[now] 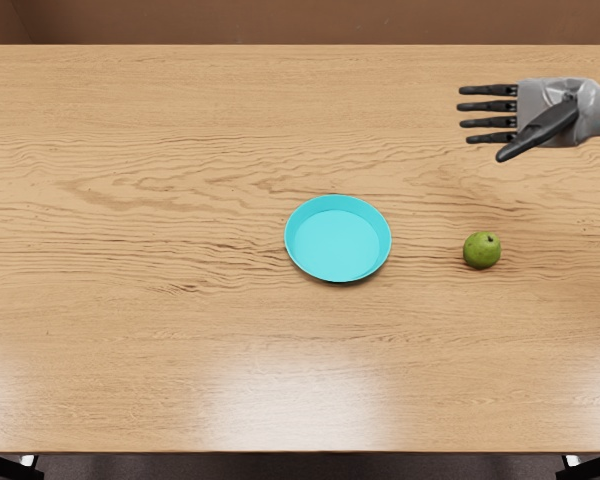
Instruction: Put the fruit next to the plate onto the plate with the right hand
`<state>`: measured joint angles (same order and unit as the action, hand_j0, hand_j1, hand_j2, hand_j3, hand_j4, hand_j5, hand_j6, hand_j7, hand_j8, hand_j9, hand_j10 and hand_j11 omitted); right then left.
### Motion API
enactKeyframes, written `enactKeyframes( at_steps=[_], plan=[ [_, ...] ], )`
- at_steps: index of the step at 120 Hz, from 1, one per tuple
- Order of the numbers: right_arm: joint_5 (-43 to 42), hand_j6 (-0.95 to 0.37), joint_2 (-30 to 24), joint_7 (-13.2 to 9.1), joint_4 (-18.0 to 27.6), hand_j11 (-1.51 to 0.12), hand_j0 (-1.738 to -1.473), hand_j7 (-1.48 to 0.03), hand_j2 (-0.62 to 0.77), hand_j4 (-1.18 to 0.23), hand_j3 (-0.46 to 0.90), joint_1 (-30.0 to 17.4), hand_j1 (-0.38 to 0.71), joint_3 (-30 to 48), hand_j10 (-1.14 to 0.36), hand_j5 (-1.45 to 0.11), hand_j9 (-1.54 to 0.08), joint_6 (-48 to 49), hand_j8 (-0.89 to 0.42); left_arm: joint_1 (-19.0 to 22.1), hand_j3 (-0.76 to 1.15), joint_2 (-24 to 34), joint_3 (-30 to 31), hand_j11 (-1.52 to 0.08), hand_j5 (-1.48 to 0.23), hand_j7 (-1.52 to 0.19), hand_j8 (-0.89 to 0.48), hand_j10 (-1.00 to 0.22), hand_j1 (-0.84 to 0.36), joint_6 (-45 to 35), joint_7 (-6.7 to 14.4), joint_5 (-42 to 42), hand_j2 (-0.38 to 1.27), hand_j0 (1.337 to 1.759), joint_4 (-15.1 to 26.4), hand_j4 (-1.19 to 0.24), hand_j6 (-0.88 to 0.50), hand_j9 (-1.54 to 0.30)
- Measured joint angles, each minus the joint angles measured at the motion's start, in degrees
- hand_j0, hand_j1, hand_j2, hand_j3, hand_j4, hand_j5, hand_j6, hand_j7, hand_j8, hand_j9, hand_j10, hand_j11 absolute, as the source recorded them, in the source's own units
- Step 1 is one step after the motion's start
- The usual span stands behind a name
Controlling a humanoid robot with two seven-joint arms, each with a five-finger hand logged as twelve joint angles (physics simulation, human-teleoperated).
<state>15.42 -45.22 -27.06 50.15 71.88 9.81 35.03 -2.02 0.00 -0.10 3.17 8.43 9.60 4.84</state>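
Nearest me runs the glossy front strip of the wooden table (130,390), throwing back a soft glare. Farther in sits the turquoise plate (338,240), shallow and empty. To the right of the plate, apart from its rim, rests the fruit (482,250), small, round and green. My right hand (528,112) hovers beyond and to the right of the plate, well off the fruit, fingers (485,106) spread straight and holding nothing. I judge the fruit light, firm and smooth-skinned, likely to roll if nudged, so I would close around its widest part from above, thumb opposite the fingers. Around the plate the wood looks flat and slick. Beyond the plate, past the table's far edge, stands a plain brown wall (280,20).
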Motion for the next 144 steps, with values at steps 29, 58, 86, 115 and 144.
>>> enactKeyframes(
  at_steps=[29,58,86,115,144],
  plan=[
    [-1.46,0.00,-0.24,0.02,0.69,0.00,-1.658,0.00,0.00,0.00,0.00,0.49,-0.35,0.45,0.00,0.00,0.00,0.00,0.00,0.00,0.00,0.00,0.00,-0.03,-0.03,-0.03,-0.02,-0.02,0.32,0.00,0.00,0.00,0.00,1.658,0.00,-0.02,-0.02,-0.03],
    [-21.11,0.00,-1.19,5.96,1.32,0.00,-1.658,0.00,0.00,0.00,0.00,0.41,-0.35,6.35,0.00,0.00,0.00,0.00,0.00,0.00,0.00,0.00,0.00,-0.03,-0.03,-0.03,-0.02,-0.02,0.32,0.00,0.00,0.00,0.00,1.658,0.00,-0.02,-0.02,-0.03],
    [-41.47,0.00,-3.66,10.18,12.70,0.00,-1.658,0.00,0.00,0.00,0.00,-2.89,-0.35,13.38,0.00,0.00,0.00,-0.01,0.00,0.00,0.00,0.00,0.00,-0.03,-0.03,-0.03,-0.02,-0.02,0.32,0.00,0.00,-0.01,0.00,1.658,0.00,-0.02,-0.02,-0.03],
    [-52.77,0.00,-6.44,15.58,23.45,0.00,-1.658,0.00,0.00,0.00,0.00,-8.97,-0.35,15.17,0.00,0.00,0.00,-0.85,0.00,0.00,0.00,0.00,0.00,-0.03,-0.03,-0.03,-0.02,-0.02,0.32,0.00,0.00,0.00,0.00,1.658,0.00,-0.02,-0.02,-0.03],
    [-56.18,-0.01,-10.61,18.85,34.12,0.00,-1.658,0.00,0.00,0.00,0.00,-15.55,-0.35,14.91,0.00,0.00,0.00,-16.00,0.00,-0.02,0.00,0.00,0.00,-0.03,-0.03,-0.03,-0.02,-0.02,0.32,0.00,0.00,0.01,0.00,1.658,0.00,-0.02,-0.02,-0.03]
  ],
)
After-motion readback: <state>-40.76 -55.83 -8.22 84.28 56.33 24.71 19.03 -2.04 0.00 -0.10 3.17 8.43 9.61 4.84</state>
